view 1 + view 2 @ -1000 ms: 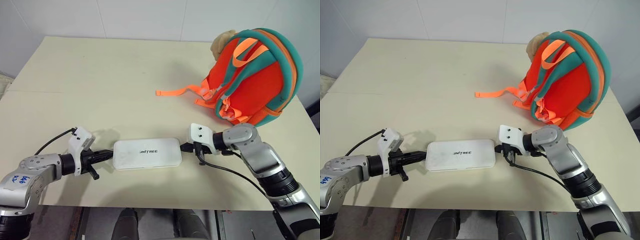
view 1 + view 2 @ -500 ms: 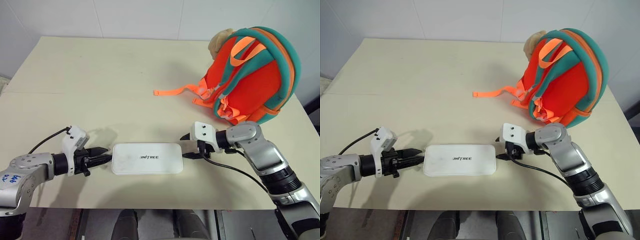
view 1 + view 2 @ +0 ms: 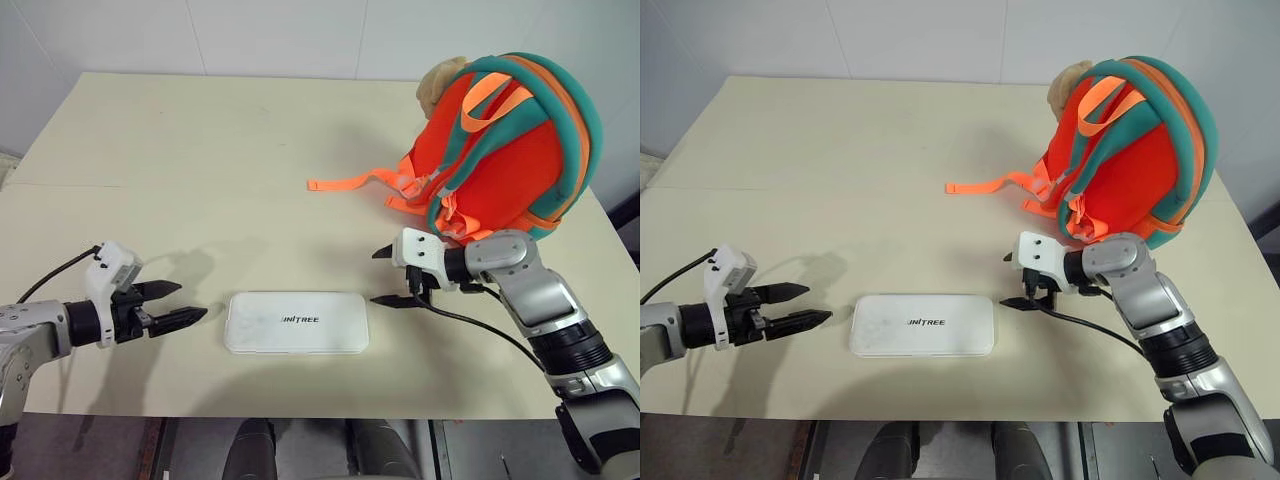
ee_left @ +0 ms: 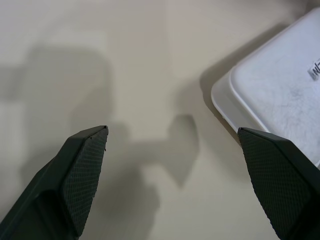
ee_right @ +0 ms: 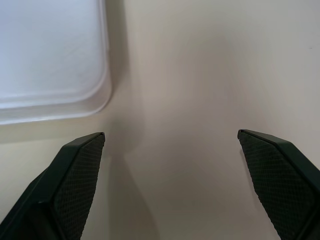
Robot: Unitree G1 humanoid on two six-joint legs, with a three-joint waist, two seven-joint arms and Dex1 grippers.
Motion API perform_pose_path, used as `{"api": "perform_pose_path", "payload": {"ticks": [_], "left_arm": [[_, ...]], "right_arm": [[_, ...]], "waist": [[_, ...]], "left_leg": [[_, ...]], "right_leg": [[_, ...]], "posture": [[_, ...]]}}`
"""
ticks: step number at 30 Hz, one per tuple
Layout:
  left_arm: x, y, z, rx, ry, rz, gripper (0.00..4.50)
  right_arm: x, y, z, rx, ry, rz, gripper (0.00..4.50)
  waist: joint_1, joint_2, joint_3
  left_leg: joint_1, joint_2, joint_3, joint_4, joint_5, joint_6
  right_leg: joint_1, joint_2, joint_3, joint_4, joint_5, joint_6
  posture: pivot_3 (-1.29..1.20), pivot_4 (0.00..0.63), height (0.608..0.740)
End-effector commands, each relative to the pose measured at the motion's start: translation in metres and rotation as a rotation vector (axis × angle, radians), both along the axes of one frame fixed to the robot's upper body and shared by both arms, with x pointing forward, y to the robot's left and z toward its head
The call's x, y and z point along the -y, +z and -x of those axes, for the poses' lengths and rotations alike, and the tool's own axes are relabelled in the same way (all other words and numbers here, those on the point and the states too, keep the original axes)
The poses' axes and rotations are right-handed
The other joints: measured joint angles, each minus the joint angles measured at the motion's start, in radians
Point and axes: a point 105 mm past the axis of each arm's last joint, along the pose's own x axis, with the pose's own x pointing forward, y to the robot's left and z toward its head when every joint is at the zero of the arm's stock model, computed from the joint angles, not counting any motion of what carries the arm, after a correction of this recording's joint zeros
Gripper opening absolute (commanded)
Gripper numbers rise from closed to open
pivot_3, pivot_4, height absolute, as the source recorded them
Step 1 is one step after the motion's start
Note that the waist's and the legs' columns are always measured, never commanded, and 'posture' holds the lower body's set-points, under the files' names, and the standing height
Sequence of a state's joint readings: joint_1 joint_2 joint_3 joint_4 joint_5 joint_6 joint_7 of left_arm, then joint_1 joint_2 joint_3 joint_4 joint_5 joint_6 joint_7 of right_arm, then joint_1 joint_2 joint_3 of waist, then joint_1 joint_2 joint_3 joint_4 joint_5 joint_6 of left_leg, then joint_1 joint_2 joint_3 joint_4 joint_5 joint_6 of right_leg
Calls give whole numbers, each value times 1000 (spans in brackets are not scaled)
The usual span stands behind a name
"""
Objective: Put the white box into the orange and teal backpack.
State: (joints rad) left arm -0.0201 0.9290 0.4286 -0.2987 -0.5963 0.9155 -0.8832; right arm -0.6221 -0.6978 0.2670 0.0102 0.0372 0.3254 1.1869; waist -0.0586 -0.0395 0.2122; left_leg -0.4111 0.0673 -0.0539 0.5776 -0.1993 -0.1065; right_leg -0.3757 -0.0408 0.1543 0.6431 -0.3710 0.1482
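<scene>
The white box point(image 3: 296, 322) lies flat on the table point(image 3: 200, 170), between both grippers, touching neither. Left gripper point(image 3: 175, 303) and right gripper point(image 3: 390, 276) both gape wide, empty.

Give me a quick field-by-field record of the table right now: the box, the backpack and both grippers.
white box: flat on the table, near edge, lettering up, nothing touching it
orange and teal backpack: far right of table, apart from the box, orange strap trailing toward the middle
left gripper: open, off the box's left end
right gripper: open, off the box's right end
box in backpack: not yet
</scene>
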Motion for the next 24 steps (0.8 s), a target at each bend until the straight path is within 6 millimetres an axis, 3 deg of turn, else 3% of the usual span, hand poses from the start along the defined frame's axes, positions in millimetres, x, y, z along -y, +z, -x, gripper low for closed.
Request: {"api": "perform_pose_path", "payload": {"ticks": [1,7,12,20,24], "left_arm": [[-4,12,9,11,-5,38,4457],[-11,13,19,-40,23,160,4457],[-12,-2,22,-120,43,232,4457],[-5,3,14,-179,47,520,4457],[-1,-11,16,-267,36,534,4457]], "right_arm": [[16,15,1,42,-21,22,4500],[31,10,9,27,-17,109,4500],[24,-2,17,19,1,118,4500],[13,-16,18,31,-10,108,4500],[5,-24,18,42,6,113,4500]], "waist": [[0,0,0],[-1,0,0],[-2,0,0],[-5,-2,-1],[-19,-3,-2]], "left_leg": [[0,0,0,0,0,0],[0,0,0,0,0,1],[0,0,0,1,0,1],[2,0,0,3,0,1],[4,0,0,3,0,1]], "right_leg": [[0,0,0,0,0,0],[0,0,0,0,0,0],[0,0,0,1,0,0],[1,0,0,3,0,0],[3,0,0,4,0,0]], "posture": [[0,150,740],[0,150,740],[0,150,740],[0,150,740],[0,150,740]]}}
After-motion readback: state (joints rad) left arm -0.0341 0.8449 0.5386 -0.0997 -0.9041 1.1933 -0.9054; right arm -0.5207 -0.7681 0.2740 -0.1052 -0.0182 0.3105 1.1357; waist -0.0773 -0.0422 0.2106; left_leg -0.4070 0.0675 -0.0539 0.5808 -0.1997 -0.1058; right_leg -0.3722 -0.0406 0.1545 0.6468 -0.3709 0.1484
